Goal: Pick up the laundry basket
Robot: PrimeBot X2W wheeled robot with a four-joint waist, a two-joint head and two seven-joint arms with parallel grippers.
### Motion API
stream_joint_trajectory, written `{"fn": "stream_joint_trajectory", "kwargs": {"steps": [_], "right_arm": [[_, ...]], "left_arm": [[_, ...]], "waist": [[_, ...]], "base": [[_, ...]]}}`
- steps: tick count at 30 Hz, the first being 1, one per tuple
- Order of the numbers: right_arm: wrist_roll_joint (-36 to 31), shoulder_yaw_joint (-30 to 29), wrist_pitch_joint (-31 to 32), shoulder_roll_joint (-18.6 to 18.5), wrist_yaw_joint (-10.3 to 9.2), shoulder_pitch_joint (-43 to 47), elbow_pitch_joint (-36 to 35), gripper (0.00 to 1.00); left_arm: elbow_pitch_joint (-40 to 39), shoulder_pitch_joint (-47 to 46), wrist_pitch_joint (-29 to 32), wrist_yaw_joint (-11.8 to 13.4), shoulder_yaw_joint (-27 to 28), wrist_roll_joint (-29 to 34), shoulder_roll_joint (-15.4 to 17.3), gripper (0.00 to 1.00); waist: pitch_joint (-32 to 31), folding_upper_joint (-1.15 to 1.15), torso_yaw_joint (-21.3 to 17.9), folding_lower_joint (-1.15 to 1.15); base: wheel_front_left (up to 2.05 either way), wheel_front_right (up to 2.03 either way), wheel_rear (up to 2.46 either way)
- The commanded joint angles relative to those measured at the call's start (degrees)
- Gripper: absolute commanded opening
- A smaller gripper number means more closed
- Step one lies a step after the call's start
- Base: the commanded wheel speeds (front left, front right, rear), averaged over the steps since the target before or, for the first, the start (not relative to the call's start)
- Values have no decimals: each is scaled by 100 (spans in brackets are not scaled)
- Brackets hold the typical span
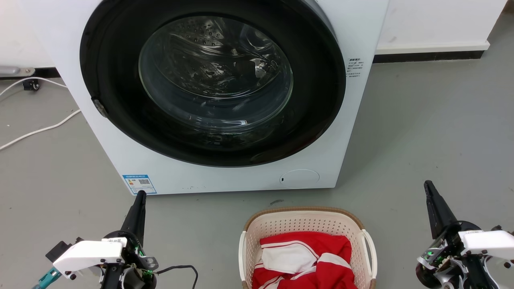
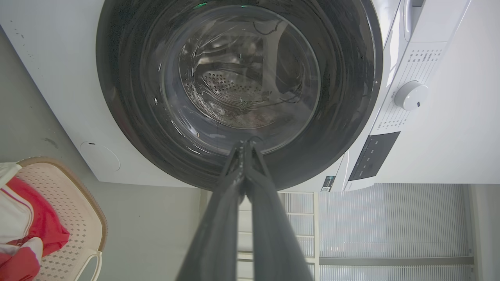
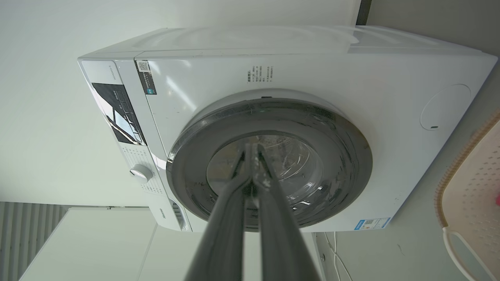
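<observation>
The laundry basket [image 1: 305,224] stands on the floor at the bottom centre of the head view, cream-white and perforated with a brown rim and white loop handles [image 1: 369,249]. Red and white clothes [image 1: 305,261] lie inside it. My left gripper [image 1: 139,196] hovers to its left, shut, fingers pointing at the washer. On the basket's other side my right gripper [image 1: 427,185] is shut too. Both are apart from the basket and hold nothing. The basket [image 2: 74,218] sits at the lower left of the left wrist view, and its edge [image 3: 472,187] runs along the right of the right wrist view.
A white front-loading washing machine [image 1: 241,176] with a closed dark round door [image 1: 213,80] stands just behind the basket. White cables [image 1: 40,128] trail over the grey floor at the left. A white wall base [image 1: 433,46] runs behind at the right.
</observation>
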Motion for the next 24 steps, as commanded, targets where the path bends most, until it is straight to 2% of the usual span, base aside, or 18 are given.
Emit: {"fn": "stream_joint_trajectory", "kwargs": {"steps": [1,18,19,20,21,24], "right_arm": [[11,-6,16,0,-2,-60,2,0],[10,-6,16,0,-2,-60,2,0],[-2,1,-3,0,0,0,-1,100],[-4,8,-6,4,0,26,41,0],[-4,11,-8,8,0,70,90,100],[-65,39,-72,9,-1,134,113,100]], "left_arm": [[1,-45,14,-10,13,-8,-6,0],[1,-45,14,-10,13,-8,-6,0],[-1,0,-3,0,-1,0,0,100],[37,23,-6,1,-10,1,-4,0],[84,65,-8,1,-17,2,-11,100],[88,122,-72,1,-55,60,-19,100]], "waist": [[0,0,0,0],[0,0,0,0],[0,0,0,0],[0,0,0,0],[1,0,0,0],[3,0,0,0]], "base": [[0,0,0],[0,0,0],[0,0,0],[0,0,0],[0,0,0],[0,0,0]]}}
